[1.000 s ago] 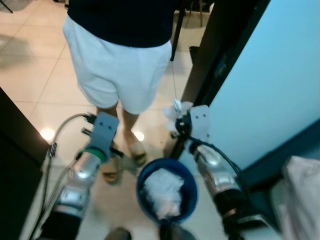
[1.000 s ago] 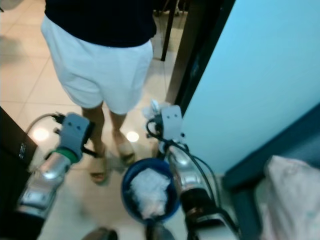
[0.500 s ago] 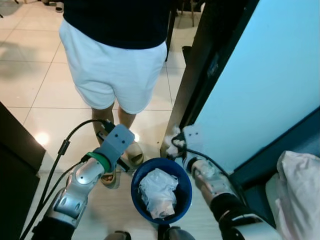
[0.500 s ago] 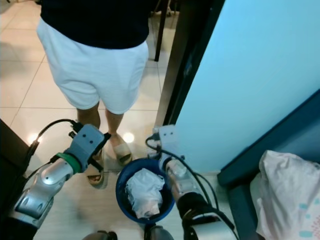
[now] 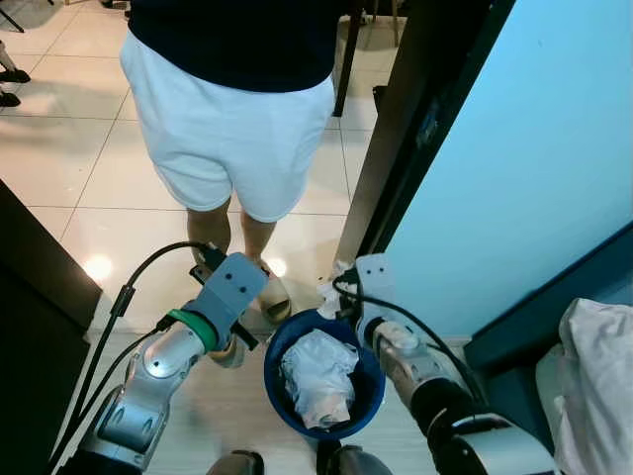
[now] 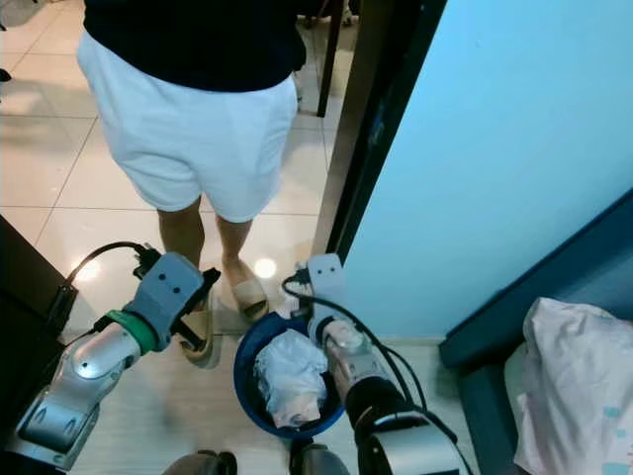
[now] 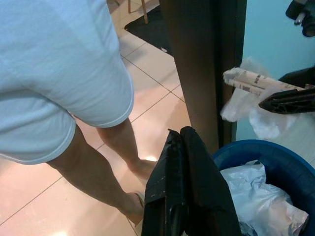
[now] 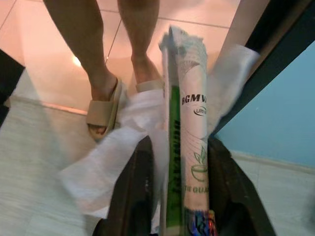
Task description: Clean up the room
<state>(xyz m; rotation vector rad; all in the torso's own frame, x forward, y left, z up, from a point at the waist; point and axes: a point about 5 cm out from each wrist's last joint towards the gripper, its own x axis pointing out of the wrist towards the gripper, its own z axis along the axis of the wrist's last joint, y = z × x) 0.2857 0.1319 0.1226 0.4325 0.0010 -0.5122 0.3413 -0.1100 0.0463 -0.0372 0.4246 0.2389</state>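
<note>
Blue bin (image 5: 368, 396) lower centre, holding crumpled paper | right tool (image 8: 174, 196) clamped on folded printed wrapper (image 8: 189, 132) and tissue, at bin's far rim | left tool (image 7: 184, 196) fingers together, beside bin | step: binning litter | next: release over bin

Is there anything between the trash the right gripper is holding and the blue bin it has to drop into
Nothing visible blocks it. The right gripper is shut on a folded printed wrapper and a tissue, right over the rim of the blue bin. The bin already holds crumpled white trash, with room on top.
</note>
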